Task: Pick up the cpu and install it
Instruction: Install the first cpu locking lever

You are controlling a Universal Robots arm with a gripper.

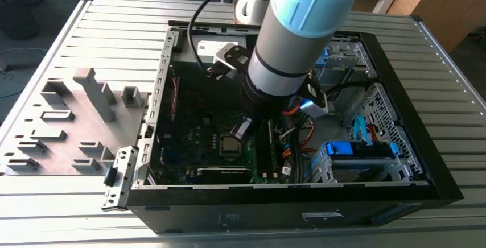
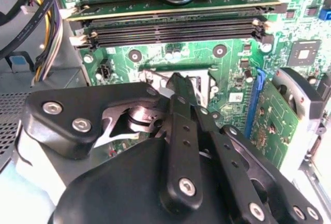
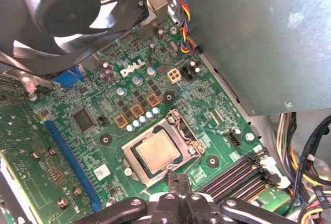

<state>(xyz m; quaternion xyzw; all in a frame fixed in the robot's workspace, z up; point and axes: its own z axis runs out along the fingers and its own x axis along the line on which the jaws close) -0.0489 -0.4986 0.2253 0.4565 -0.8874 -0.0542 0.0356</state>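
One chip, the cpu (image 3: 159, 152), already sat in the socket (image 3: 161, 151) beneath the tool (image 3: 178, 188), whose grip was empty, so seating looked done; withdrawal called for a straight lift.

A pale slatted metal table (image 1: 91, 15) carries an open black computer case (image 1: 288, 202) and, at the exterior view's left, a grey holder tray (image 1: 68, 123).
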